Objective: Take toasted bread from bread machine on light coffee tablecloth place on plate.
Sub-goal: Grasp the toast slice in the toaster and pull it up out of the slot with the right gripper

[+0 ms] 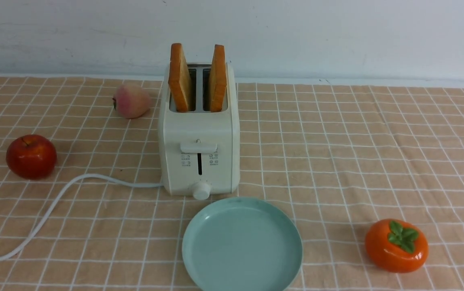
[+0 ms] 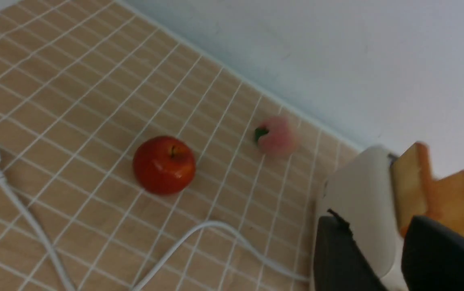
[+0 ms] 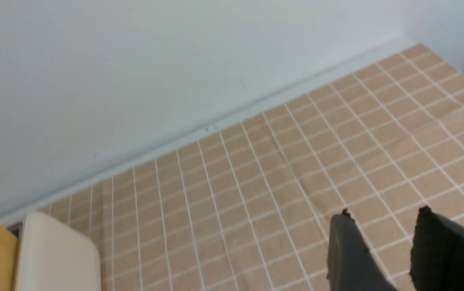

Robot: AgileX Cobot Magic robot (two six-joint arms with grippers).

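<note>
Toasts (image 1: 180,79) upright in toaster (image 1: 199,153) slots. Plate (image 1: 242,242) just in front of toaster. L gripper (image 2: 373,220) and R gripper (image 3: 385,212) high above table, well away from toaster; both w/ jaws apart, holding nothing.

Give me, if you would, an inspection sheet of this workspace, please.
Surface: grid-lined tan tablecloth, slightly wrinkled.
Job's things: left toast slice and right toast slice upright in the cream toaster; blue-green plate bare, before it.
Clutter: red apple, peach, orange persimmon, none touching the toaster.
Grippers: left gripper open, aimed at the toaster; right gripper open, empty.
Cables: white cord from the toaster's left side across the cloth.
Surroundings: pale wall behind.
</note>
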